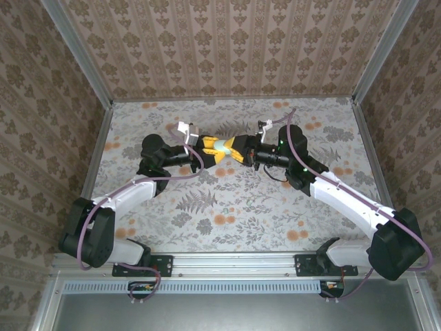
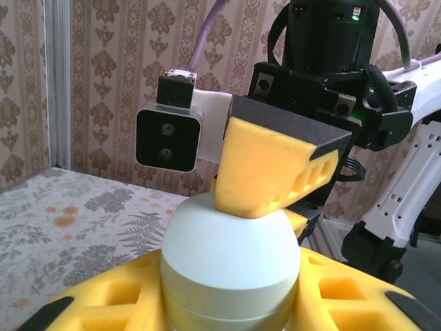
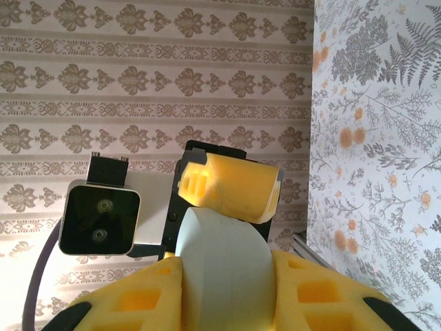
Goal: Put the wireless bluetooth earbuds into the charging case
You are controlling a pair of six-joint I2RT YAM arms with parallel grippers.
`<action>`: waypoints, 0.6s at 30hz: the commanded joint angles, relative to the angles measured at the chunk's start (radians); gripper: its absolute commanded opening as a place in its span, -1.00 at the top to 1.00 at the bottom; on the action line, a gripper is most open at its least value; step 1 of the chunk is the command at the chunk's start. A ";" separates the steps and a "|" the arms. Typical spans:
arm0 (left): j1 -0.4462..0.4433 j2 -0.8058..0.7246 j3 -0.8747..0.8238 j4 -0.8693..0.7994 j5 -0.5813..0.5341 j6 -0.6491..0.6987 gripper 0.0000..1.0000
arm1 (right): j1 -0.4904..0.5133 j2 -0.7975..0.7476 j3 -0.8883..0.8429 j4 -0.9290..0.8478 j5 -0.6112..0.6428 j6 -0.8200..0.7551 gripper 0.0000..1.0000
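Where the two arms meet, the left gripper (image 1: pixel 211 147) and the right gripper (image 1: pixel 238 150) (both with yellow foam fingers) each clamp the pale rounded plastic charging case (image 1: pixel 222 146).

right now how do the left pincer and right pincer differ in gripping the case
The left pincer reaches the charging case from the left, the right pincer from the right. The left pincer's grip crosses the right pincer's: each clamps sides the other leaves free. Both clamp it.
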 commanded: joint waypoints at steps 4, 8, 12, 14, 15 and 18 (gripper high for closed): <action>-0.001 -0.004 0.020 0.033 0.042 -0.009 0.51 | -0.013 -0.032 0.017 -0.018 -0.025 -0.054 0.15; 0.008 -0.020 0.010 0.032 0.060 -0.033 0.59 | -0.071 -0.091 0.100 -0.273 -0.020 -0.330 -0.18; 0.038 -0.062 0.005 -0.034 0.094 -0.022 0.62 | -0.084 -0.147 0.226 -0.586 0.060 -0.772 -0.27; 0.041 -0.082 0.009 -0.093 0.111 0.002 0.63 | -0.083 -0.146 0.261 -0.648 0.041 -0.919 -0.30; 0.040 -0.092 0.013 -0.124 0.119 0.015 0.63 | -0.077 -0.142 0.276 -0.666 0.021 -0.978 -0.33; 0.041 -0.115 0.028 -0.209 0.136 0.051 0.64 | -0.038 -0.126 0.299 -0.705 -0.020 -1.125 -0.41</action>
